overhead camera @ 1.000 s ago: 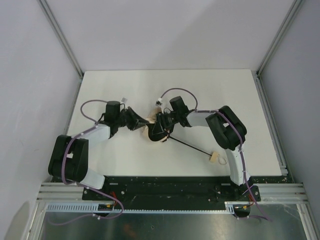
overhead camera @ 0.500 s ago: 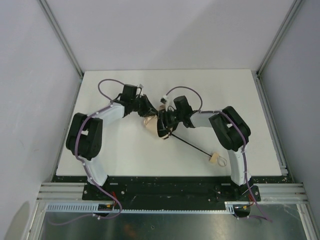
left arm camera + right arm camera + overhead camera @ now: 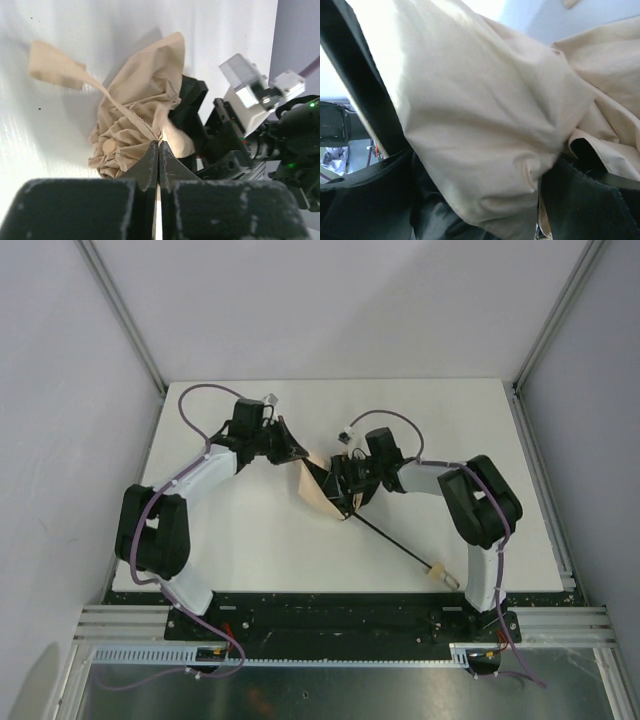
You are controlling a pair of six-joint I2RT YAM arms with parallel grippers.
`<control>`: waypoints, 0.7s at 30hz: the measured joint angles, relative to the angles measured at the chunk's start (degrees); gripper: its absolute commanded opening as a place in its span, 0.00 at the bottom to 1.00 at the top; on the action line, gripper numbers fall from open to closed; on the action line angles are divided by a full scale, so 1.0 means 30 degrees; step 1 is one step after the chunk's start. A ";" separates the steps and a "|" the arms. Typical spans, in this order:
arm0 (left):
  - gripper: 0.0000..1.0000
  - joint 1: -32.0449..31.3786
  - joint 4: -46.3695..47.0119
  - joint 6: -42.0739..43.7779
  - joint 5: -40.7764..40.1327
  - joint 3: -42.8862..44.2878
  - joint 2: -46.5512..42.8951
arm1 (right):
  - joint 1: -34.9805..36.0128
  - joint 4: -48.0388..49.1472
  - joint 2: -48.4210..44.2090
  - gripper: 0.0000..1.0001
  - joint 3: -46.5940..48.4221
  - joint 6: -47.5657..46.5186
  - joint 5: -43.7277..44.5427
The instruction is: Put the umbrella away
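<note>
The beige fabric folding umbrella [image 3: 318, 490] lies on the white worktop [image 3: 240, 540], shaft toward 4 o'clock. The left gripper [image 3: 158, 150], at its 10 o'clock, pinches its strap; the right gripper [image 3: 343, 490] straddles the canopy, jaws wide.

White rectangular matte tabletop [image 3: 440, 420], evenly lit, centre. Pale grey flat wall panels [image 3: 340, 300] at 9, 12 and 3 o'clock. Silver aluminium corner posts [image 3: 120, 310] at 11 and 1 o'clock. Black flat mounting plate [image 3: 340, 608], white slotted plastic cable duct [image 3: 300, 658] and brushed grey metal sheet [image 3: 350, 695] at 6 o'clock.
</note>
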 measured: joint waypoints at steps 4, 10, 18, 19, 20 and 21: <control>0.00 0.0000 -0.0073 -0.0255 -0.0073 0.0000 0.0219 | -0.0758 -0.1333 -0.0794 0.94 -0.0219 -0.0189 -0.0335; 0.00 -0.0022 -0.0051 -0.0561 0.0015 0.0000 0.0240 | -0.1341 -0.3351 -0.2215 0.94 -0.0226 -0.0532 -0.0525; 0.00 -0.0313 -0.0044 -0.0954 0.0219 0.0000 0.0240 | -0.0736 -0.6878 -0.6186 0.94 -0.0459 -0.3038 0.2550; 0.00 -0.0372 -0.0044 -0.1042 0.0255 0.0000 0.0240 | -0.0444 -0.7104 -0.6870 0.94 -0.0736 -0.3388 0.3242; 0.00 -0.0444 -0.0044 -0.1093 0.0342 0.0007 0.0240 | -0.0109 -0.7169 -0.7548 0.95 -0.1115 -0.3665 0.3898; 0.00 -0.0503 -0.0044 -0.1209 0.0401 0.0007 0.0240 | 0.0262 -0.7104 -0.8225 0.95 -0.1596 -0.3854 0.4524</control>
